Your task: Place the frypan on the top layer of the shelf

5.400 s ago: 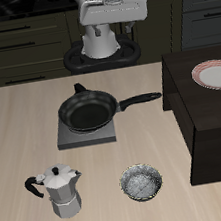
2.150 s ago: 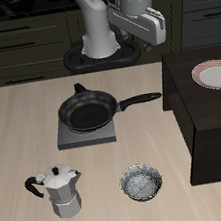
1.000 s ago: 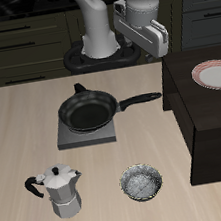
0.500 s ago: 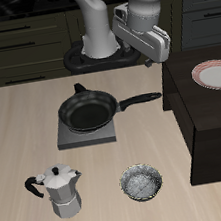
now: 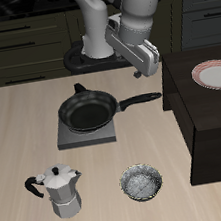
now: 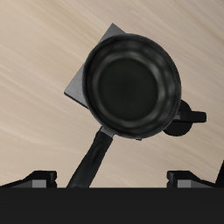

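The frypan [image 5: 89, 111] is round and black and sits on the grey hotplate [image 5: 68, 137] near the table's middle. Its long handle [image 5: 141, 99] points toward the shelf [image 5: 209, 132], a big dark brown box with a flat top. My gripper [image 5: 140, 73] hangs above the table, over the end of the handle and a little behind it, clear of the pan. In the wrist view the frypan [image 6: 133, 85] and its handle [image 6: 92, 163] lie below the gripper [image 6: 114, 179]. The fingertips [image 6: 41, 178] stand wide apart with nothing between them.
A pink-rimmed white plate [image 5: 216, 75] lies on the shelf's top, toward the back. A silver moka pot [image 5: 61, 191] and a small speckled grey bowl [image 5: 142, 183] stand near the table's front edge.
The gripper has swung from the robot's base out toward the shelf, then come down and back toward the pan's handle. The pan, pot, bowl and plate have not moved.
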### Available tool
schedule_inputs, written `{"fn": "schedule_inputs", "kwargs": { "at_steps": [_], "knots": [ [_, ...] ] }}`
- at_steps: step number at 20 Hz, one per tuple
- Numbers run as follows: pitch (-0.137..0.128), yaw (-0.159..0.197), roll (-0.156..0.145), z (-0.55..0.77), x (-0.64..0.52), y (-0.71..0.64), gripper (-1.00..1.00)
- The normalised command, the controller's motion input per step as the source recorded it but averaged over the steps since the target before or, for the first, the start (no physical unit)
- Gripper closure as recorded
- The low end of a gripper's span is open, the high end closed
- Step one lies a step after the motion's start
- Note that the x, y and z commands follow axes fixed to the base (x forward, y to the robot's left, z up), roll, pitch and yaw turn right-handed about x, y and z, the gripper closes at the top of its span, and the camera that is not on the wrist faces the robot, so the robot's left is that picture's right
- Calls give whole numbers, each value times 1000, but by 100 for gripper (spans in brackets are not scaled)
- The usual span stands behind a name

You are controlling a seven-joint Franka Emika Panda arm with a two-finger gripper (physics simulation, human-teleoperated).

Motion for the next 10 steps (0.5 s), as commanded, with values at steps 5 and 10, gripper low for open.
{"fn": "schedule_inputs", "kwargs": {
  "at_steps": [5,10],
  "knots": [
    [-14,-32,-30,-12,-67,-168,-100],
    [18,-13,16,-139,-21,129,-100]
  ]
}}
